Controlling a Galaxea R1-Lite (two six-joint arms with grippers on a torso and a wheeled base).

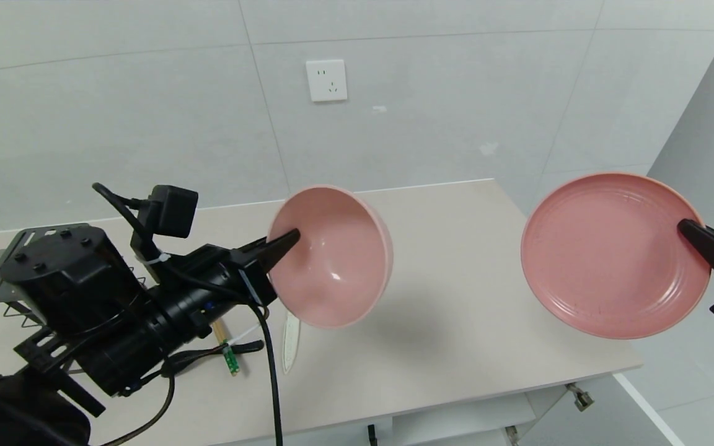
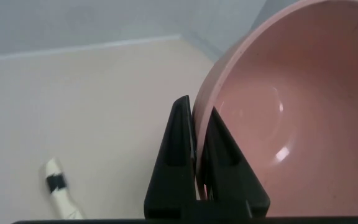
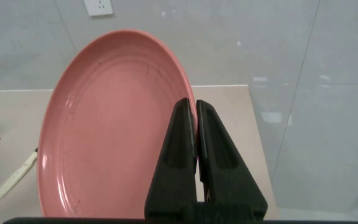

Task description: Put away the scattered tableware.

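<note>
Above the table (image 1: 456, 297), I hold two items clear of the surface. Plate (image 1: 611, 254): pink, tilted, hanging over the table's right edge, with its rim clamped between the right fingers (image 1: 704, 238). Bowl (image 1: 332, 260): pink, tipped on its side over the table's middle, with its rim clamped between the left fingers (image 1: 282, 244). Knife (image 1: 290, 341): white, lying flat on the table under the bowl, near a wooden stick (image 1: 217, 329) partly hidden by the left arm. Status, as I judge it: two pieces lifted, neither stowed. The small utensils remain to be collected.
</note>
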